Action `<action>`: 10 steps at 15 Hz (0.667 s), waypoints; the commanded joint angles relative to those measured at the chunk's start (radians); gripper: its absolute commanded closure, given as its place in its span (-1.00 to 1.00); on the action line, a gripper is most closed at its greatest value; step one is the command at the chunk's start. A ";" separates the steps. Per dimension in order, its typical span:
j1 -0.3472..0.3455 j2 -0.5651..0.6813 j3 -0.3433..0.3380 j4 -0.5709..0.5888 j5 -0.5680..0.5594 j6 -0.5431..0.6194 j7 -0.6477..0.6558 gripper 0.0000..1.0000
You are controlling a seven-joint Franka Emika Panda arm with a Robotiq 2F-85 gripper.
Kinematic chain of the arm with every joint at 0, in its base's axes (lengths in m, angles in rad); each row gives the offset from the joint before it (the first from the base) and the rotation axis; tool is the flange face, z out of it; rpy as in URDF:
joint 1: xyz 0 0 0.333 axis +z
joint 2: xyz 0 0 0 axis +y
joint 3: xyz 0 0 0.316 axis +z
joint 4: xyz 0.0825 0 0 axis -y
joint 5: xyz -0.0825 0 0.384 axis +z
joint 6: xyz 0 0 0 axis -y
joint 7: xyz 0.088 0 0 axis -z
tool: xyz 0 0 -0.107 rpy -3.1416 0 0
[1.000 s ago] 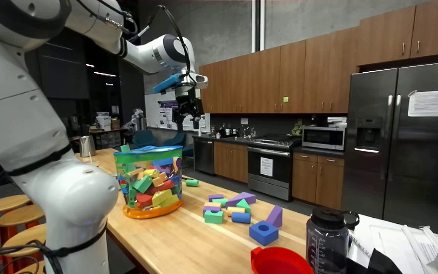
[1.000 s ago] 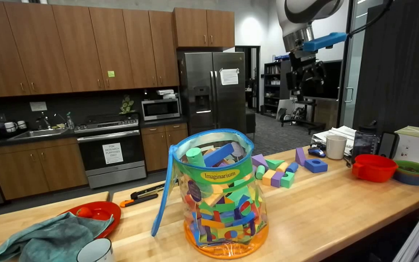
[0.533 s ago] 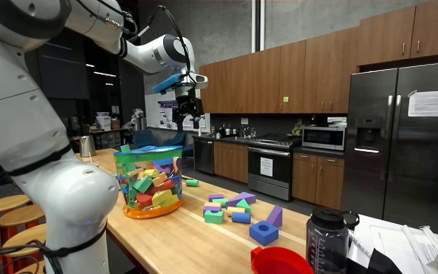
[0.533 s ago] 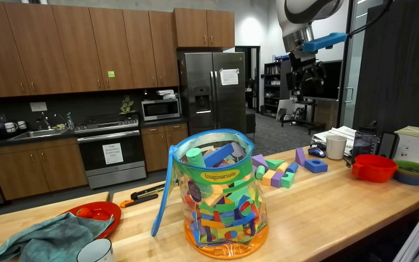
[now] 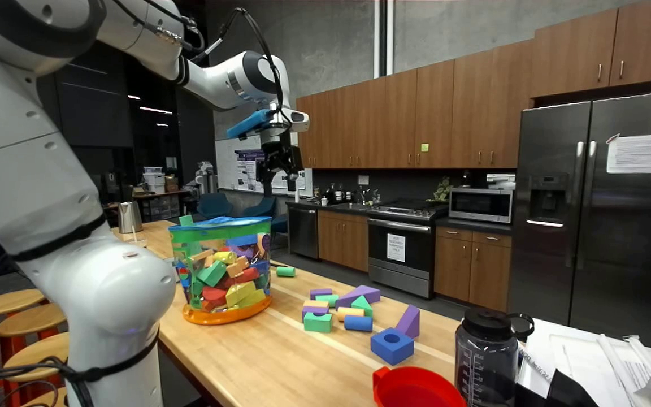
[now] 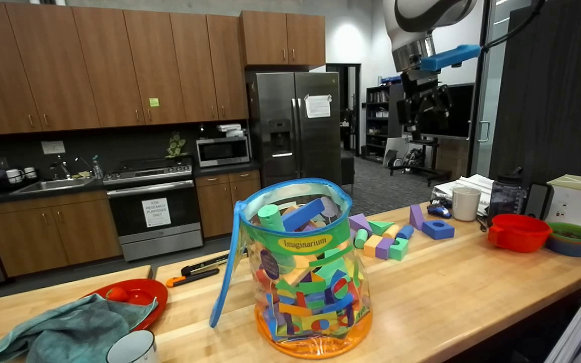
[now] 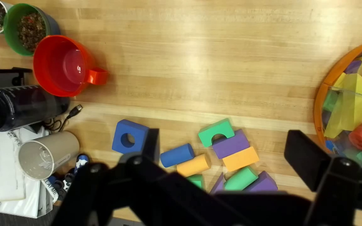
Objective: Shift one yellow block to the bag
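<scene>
Two yellow-orange blocks lie on the table: a rectangular one (image 7: pixel 240 158) against a purple block, and a cylinder (image 7: pixel 193 165) beside a blue cylinder. Both also show in an exterior view, the rectangular one (image 6: pixel 372 246) and the cylinder (image 6: pixel 391 232). The clear bag (image 5: pixel 226 318) with an orange base and green band stands upright, full of multicoloured blocks. It shows in both exterior views (image 6: pixel 321 348), and its edge in the wrist view (image 7: pixel 320 106). My gripper (image 7: pixel 226 149) is open and empty, high above the loose blocks; it also shows in both exterior views (image 5: pixel 279 182) (image 6: pixel 425 118).
Green, purple and blue blocks lie close around the yellow ones, with a blue holed block (image 7: pixel 130 136) nearby. A red bowl (image 7: pixel 61 66), a dark bottle (image 7: pixel 27 106) and a grey mug (image 7: pixel 49 155) stand beyond. A red plate (image 6: pixel 157 297) and cloth (image 6: pixel 68 327) lie past the bag.
</scene>
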 commanded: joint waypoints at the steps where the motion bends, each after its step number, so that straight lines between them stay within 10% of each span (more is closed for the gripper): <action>1: 0.020 0.002 -0.016 0.002 -0.005 -0.003 0.005 -1.00; 10: 0.007 0.033 -0.060 0.007 0.006 -0.004 -0.032 -1.00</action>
